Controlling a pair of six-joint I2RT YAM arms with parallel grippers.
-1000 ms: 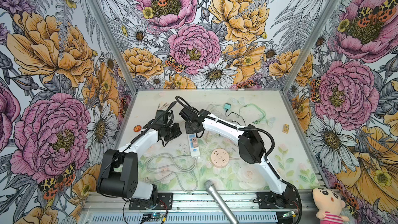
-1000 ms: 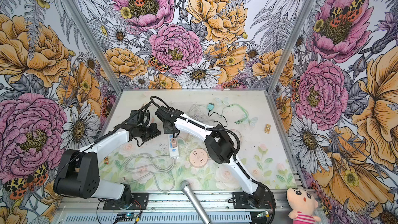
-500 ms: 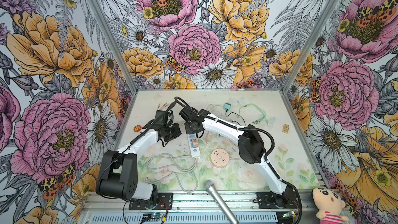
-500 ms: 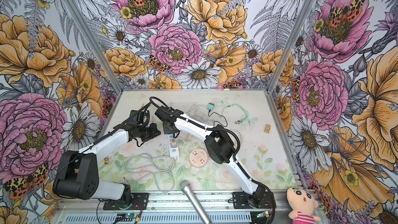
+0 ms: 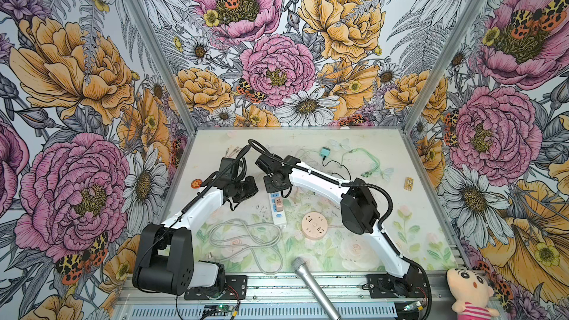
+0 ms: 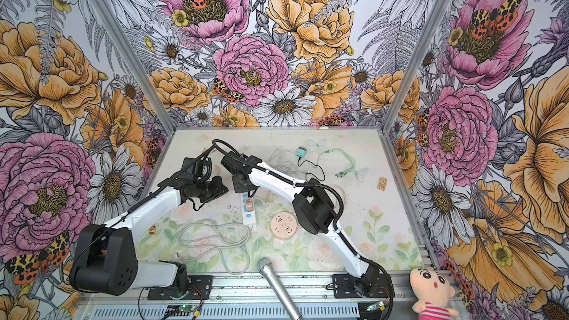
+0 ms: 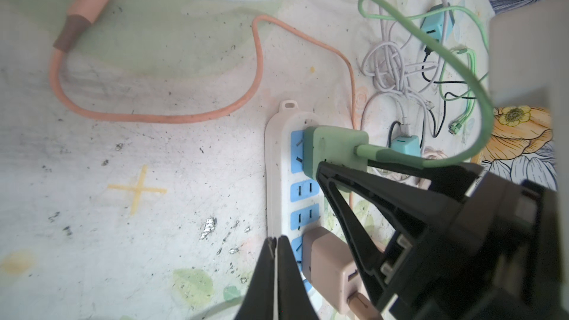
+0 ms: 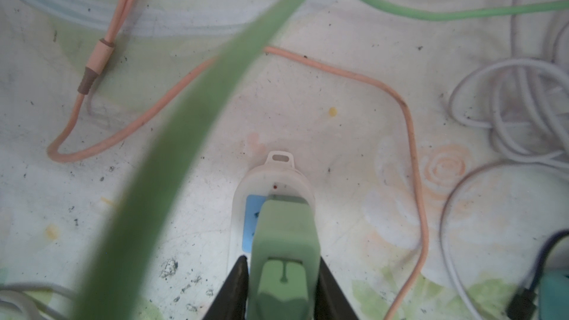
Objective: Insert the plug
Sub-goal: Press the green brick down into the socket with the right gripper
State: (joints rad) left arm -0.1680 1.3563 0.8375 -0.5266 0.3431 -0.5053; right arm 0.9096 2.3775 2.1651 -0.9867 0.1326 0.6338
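Observation:
A white power strip [image 7: 272, 161] with blue sockets lies mid-table, also seen in a top view [image 5: 279, 214]. The green plug [image 8: 284, 235] stands in the socket at the strip's far end, its green cable [image 8: 191, 112] arching up in front of the right wrist camera. My right gripper [image 8: 281, 260] has a black finger against each side of the plug; the left wrist view shows one of these fingers [image 7: 331, 180] against the plug [image 7: 335, 146]. My left gripper [image 7: 277, 240] is shut with nothing in it, at the strip's side edge beside a pink plug [image 7: 329, 260] seated in a nearer socket.
A pink cable [image 7: 154, 116] loops past the strip's far end. White and green cables and teal chargers [image 5: 324, 151] lie at the back. A round pink socket [image 5: 314, 225], a grey cable coil [image 5: 246, 238] and a microphone [image 5: 311, 281] sit near the front.

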